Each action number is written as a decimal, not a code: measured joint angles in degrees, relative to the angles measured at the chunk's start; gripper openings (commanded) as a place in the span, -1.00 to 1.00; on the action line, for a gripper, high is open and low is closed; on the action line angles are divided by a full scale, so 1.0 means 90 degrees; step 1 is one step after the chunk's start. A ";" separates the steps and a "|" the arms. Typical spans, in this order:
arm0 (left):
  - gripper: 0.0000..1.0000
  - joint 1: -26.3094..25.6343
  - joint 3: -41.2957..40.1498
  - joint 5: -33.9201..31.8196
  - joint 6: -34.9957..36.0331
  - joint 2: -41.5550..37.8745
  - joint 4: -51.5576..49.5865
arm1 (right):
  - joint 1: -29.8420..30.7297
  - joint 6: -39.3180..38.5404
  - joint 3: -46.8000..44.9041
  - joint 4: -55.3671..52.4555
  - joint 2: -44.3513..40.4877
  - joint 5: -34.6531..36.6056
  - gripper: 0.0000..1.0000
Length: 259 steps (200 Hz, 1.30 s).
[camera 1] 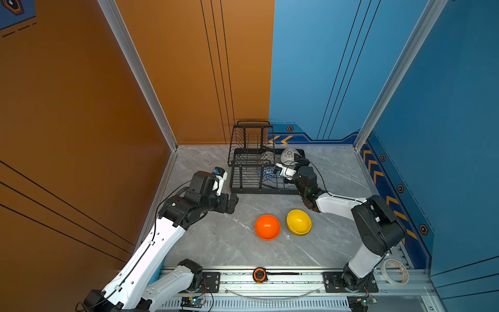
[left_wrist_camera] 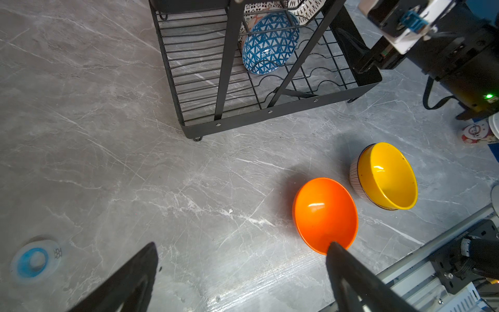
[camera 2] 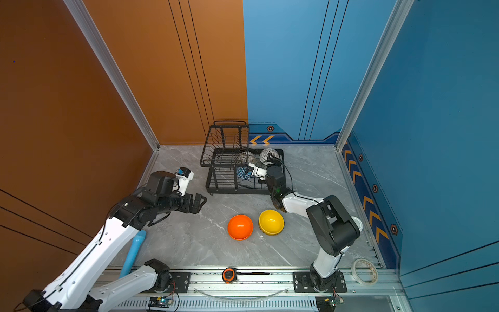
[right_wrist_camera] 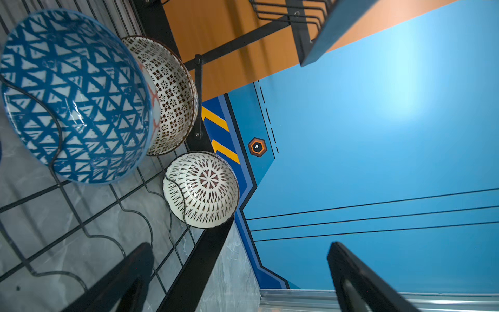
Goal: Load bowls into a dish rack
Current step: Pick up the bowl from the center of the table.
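Only the right wrist view shows plainly three bowls on edge in the dish rack point(right_wrist_camera: 194, 270) lower tray: blue triangle bowl point(right_wrist_camera: 73, 94), flower-patterned bowl point(right_wrist_camera: 172, 94), star-patterned bowl point(right_wrist_camera: 202, 189). The left wrist view shows the orange bowl point(left_wrist_camera: 324, 213) and yellow bowl point(left_wrist_camera: 386, 175) upright on the table point(left_wrist_camera: 108, 135), on the near side of the rack. The left gripper point(left_wrist_camera: 243, 244) and right gripper point(right_wrist_camera: 240, 244) both stand wide and empty.

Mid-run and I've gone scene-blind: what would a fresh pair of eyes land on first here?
The bright orange bowl and yellow bowl sit side by side on the grey table, in front of the black dish rack. In the rack's lower tray, a blue-white triangle bowl and two black-patterned white bowls are propped on edge, with the open right gripper hovering beside them.
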 measured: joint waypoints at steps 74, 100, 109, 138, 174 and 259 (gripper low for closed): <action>0.96 -0.0612 -0.0245 -0.0085 -0.0219 -0.0267 -0.0012 | 0.0466 0.2370 -0.0223 -0.2312 -0.2215 0.0505 1.00; 0.96 -0.0962 -0.0335 -0.0248 -0.0340 -0.0265 0.0015 | 0.0758 0.3500 -0.0036 -0.3526 -0.2652 0.0551 1.00; 0.96 -0.1056 -0.0406 -0.0296 -0.0386 -0.0262 0.0012 | 0.0833 0.3912 0.0117 -0.3946 -0.2693 0.0556 1.00; 0.96 -0.1319 -0.0588 -0.0393 -0.0529 -0.0143 0.0058 | 0.0996 0.5268 0.0471 -0.4913 -0.2805 0.0544 1.00; 0.96 -0.1622 -0.0945 -0.0357 -0.0763 -0.0027 0.0466 | 0.1025 0.6555 0.0544 -0.5629 -0.3089 0.0418 1.00; 0.96 -0.2018 -0.1535 -0.0017 -0.1154 0.0755 0.1491 | 0.0891 0.7672 0.0775 -0.6455 -0.3087 -0.0357 1.00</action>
